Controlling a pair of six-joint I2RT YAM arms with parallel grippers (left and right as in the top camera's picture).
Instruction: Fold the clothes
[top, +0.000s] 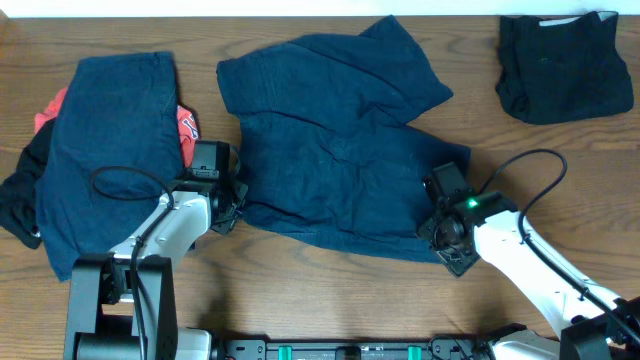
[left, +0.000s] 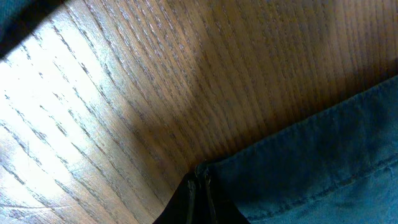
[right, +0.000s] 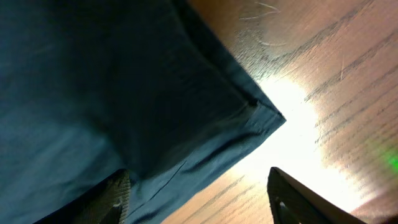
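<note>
- Left tool (left: 198, 194) is clamped shut, and from its wrist view it looks like it's pinching the hemmed corner of the navy shorts (left: 311, 168), right down on the tabletop (left: 155, 81).
- From overhead, that same left tool (top: 232, 198) sits at the left edge of the big navy shorts (top: 340, 170), which are spread out rumpled in the middle of the tabletop (top: 300, 300).
- Top part of those shorts is bunched and lapped over the rest. Honestly can't tell if it's one piece or two.
- Right tool (right: 196, 190) has its jaws standing apart, one finger (right: 115, 196) against the navy cloth and the other (right: 298, 199) out over bare wood, so a corner of the hem sits between them. Nothing is gripped as far as I can see.
- Overhead, the right tool (top: 445, 235) is at the lower right corner of the same shorts, so the two arms are at opposite ends of it.
- Left side has a heap: another navy piece (top: 110, 150) draped on top, a red-orange garment (top: 187, 130) with white print peeking out beside it, and a black garment (top: 20, 200) poking out at the far left edge.
- Top right corner has a black folded garment (top: 565, 65) lying on its own, well apart from both arms.
</note>
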